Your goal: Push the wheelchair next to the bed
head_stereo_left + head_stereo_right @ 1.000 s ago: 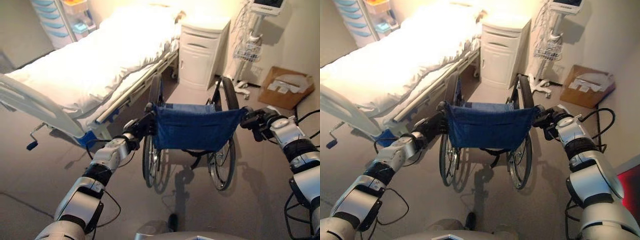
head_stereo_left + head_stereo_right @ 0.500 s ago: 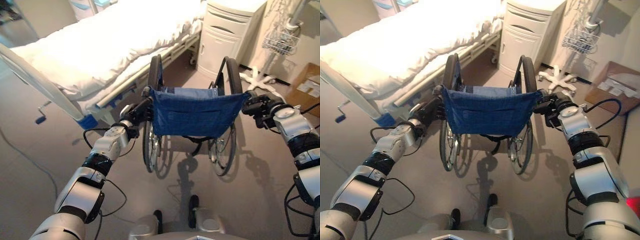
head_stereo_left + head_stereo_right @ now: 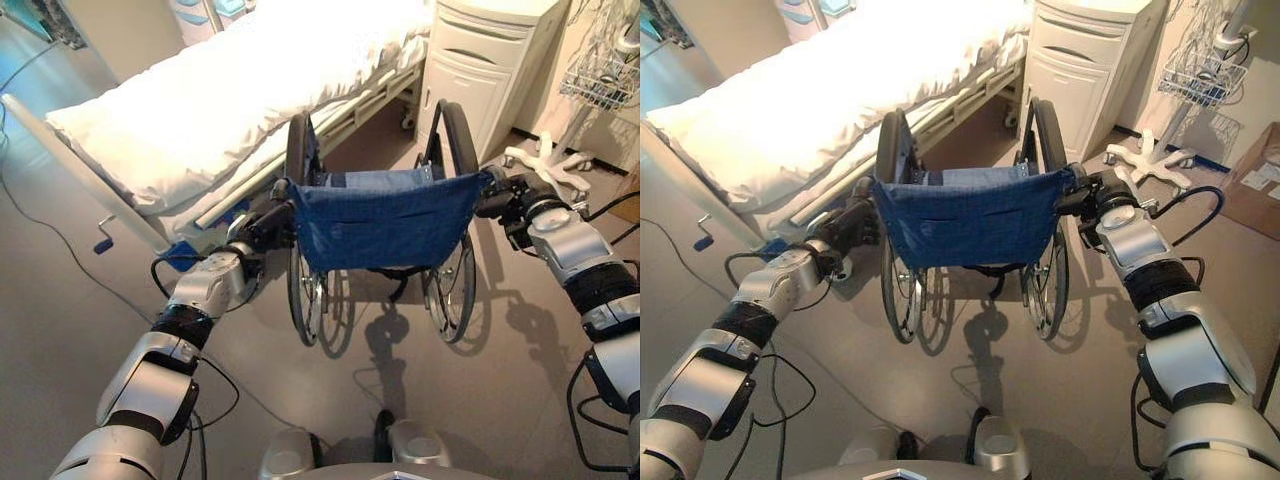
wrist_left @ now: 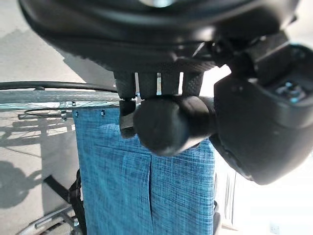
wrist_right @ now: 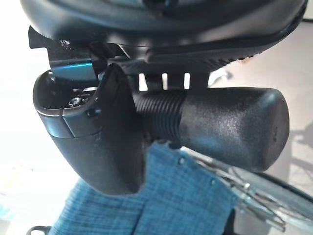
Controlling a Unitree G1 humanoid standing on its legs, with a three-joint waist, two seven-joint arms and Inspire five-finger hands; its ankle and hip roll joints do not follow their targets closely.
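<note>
Left eye view: wheelchair (image 3: 385, 225) mid-frame, bed (image 3: 230, 100) upper left | left hand (image 3: 262, 226) curled round left push handle (image 4: 168, 125) | right hand (image 3: 512, 195) curled round right push handle (image 5: 230, 125)

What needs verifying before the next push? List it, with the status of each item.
1. Left robot hand curled round the wheelchair's left push handle: ok.
2. Right robot hand curled round the right push handle: ok.
3. Wheelchair upright, both big wheels on the floor: ok.
4. Wheelchair alongside the bed: ok.
5. Path ahead: cannot tell for certain; the white cabinet stands straight ahead, and the pole stand's base lies to the right.
6. Front casters' direction: cannot tell, hidden behind the blue backrest.
</note>
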